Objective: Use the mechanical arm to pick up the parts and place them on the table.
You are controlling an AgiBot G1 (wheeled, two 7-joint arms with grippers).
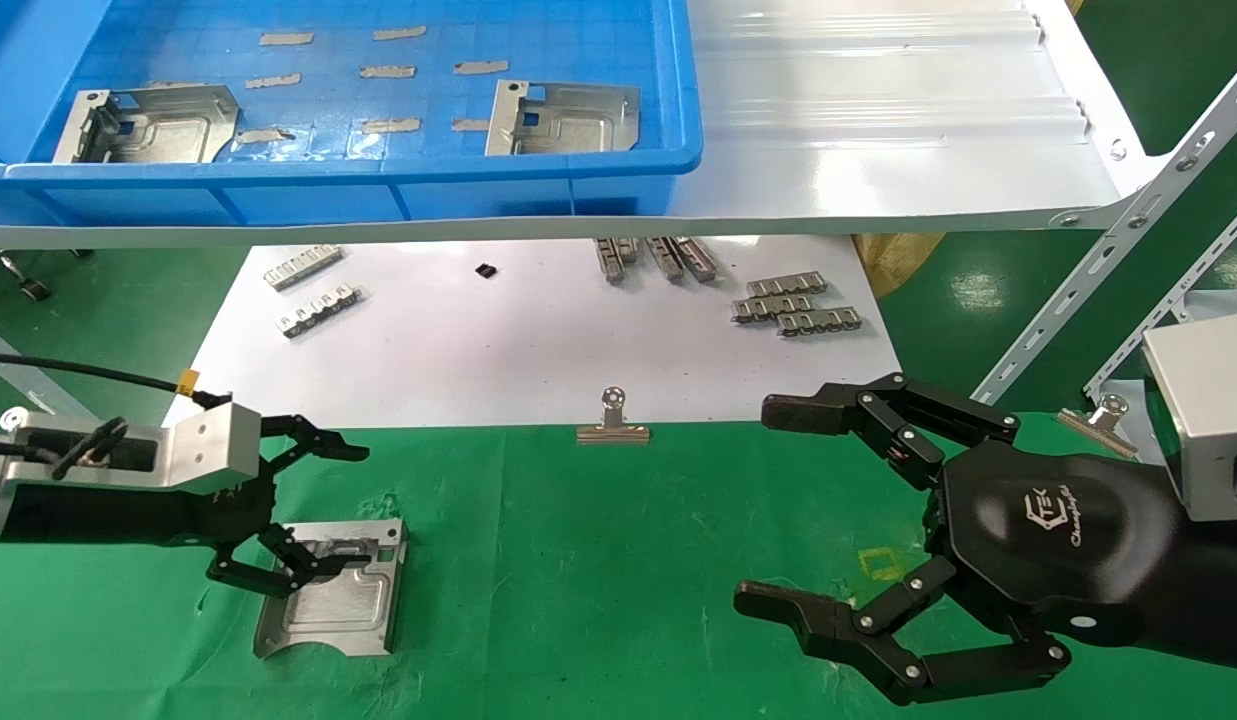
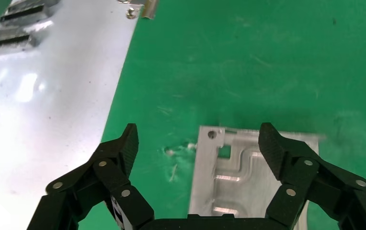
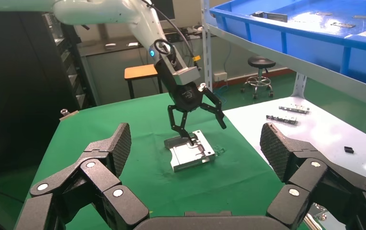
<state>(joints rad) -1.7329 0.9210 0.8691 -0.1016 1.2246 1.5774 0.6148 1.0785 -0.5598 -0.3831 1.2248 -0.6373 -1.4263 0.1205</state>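
On worktop: I see one part delivered, under my released left claw.
Blue bin: two parts left.
Right claw: released, idle.

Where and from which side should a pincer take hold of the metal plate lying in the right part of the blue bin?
Probably from above, by one upright side wall, one finger on each side of it: the metal plate lies flat in the blue bin, whose walls block side approaches. Avoid its cut corner.
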